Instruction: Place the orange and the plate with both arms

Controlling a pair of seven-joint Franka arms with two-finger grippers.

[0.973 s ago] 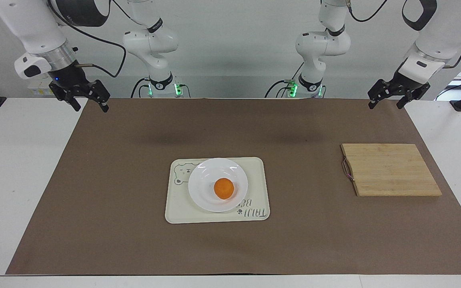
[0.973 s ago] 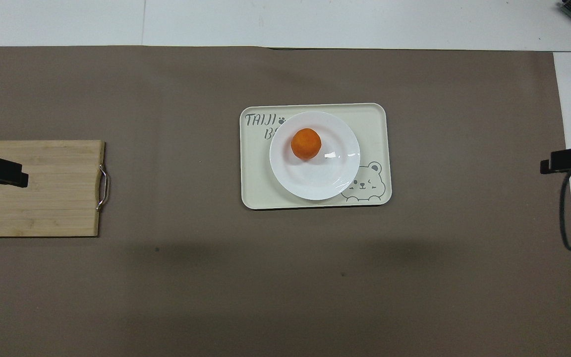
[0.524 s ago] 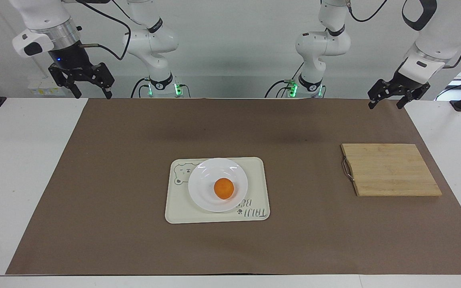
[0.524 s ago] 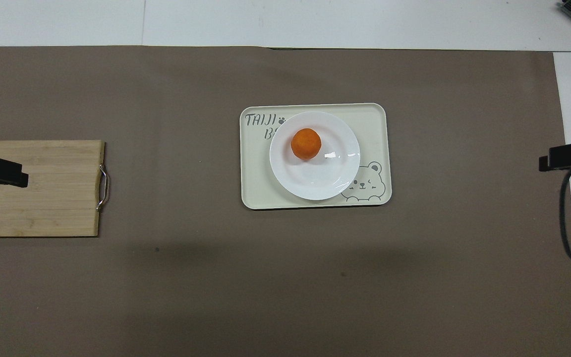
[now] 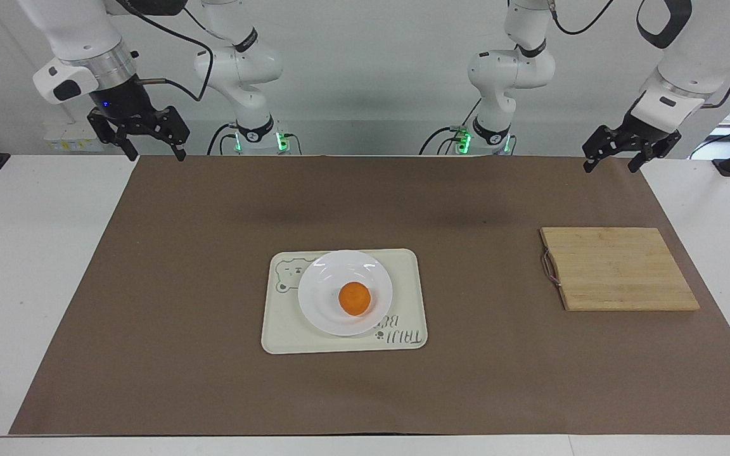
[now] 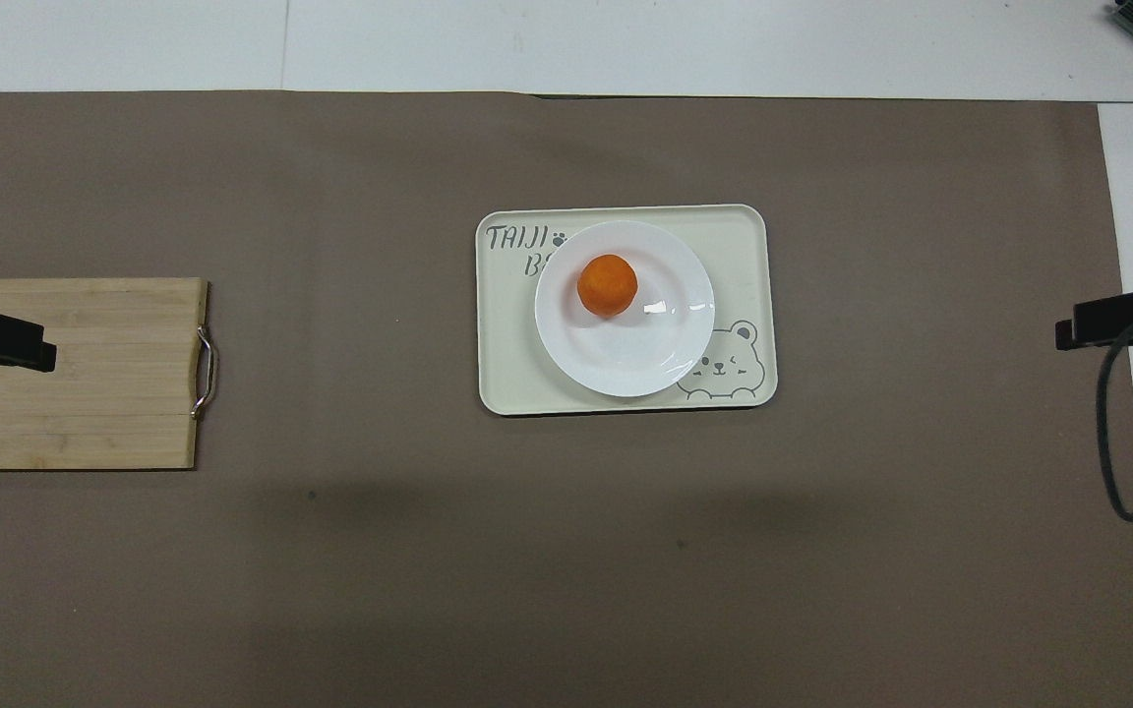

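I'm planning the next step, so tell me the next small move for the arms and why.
Probably bring the right gripper in over the orange. The orange lies on the plate, which sits on the tray, so it likely has to come off first. Both grippers are open, empty and raised at the sides of the mat; the left gripper waits near the cutting board.

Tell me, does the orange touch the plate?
Touching. The facing view shows the orange resting in the plate, no gap under it; both pincers are far off.
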